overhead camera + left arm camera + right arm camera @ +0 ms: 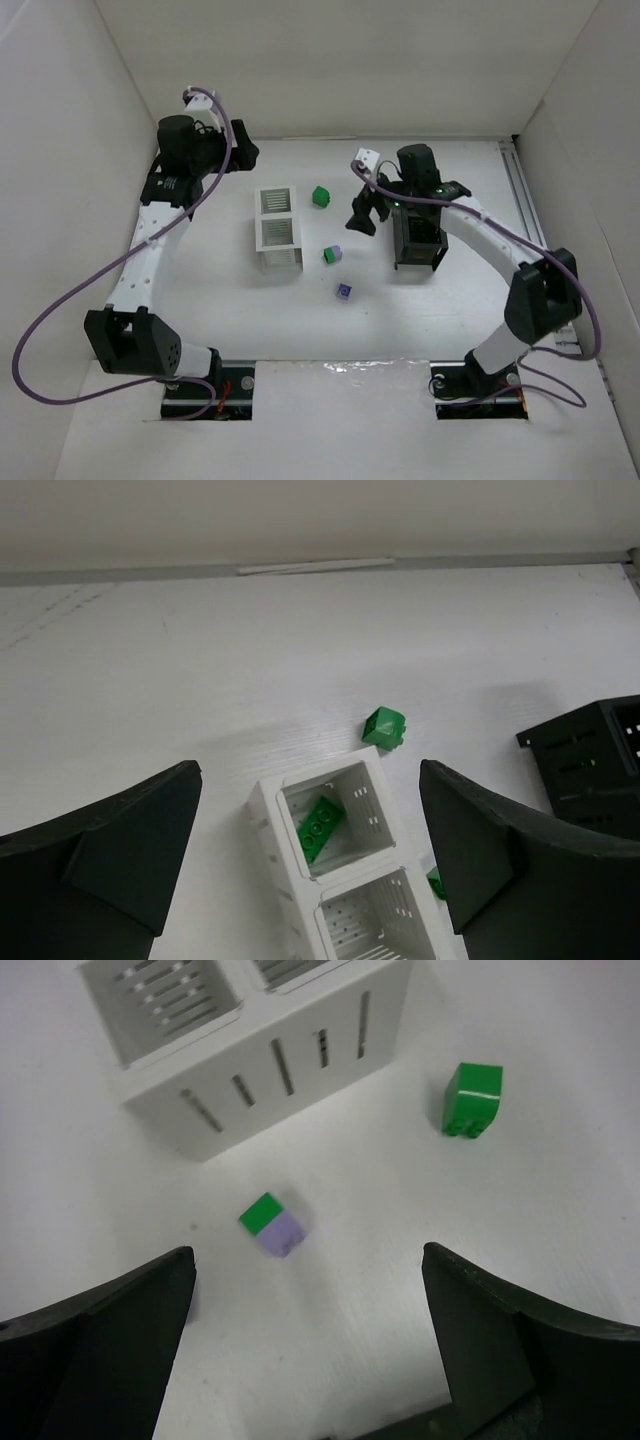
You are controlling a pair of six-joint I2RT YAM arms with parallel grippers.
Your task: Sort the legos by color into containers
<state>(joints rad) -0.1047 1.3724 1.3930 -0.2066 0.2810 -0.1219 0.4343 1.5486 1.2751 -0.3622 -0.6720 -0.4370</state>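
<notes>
Fingers of the right arm [110, 1350] hang spread wide over a green-and-lavender lego [272, 1225] lying on the counter [400, 1210] near the white container [300, 1070]; the left fingers [500, 850], equally wide, hover empty above that box. Light, rigid and slick, the tiny brick likely wants a pinch across its flat sides.

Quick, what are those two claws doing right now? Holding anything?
Left gripper: open, holding nothing.
Right gripper: open, holding nothing.
</notes>
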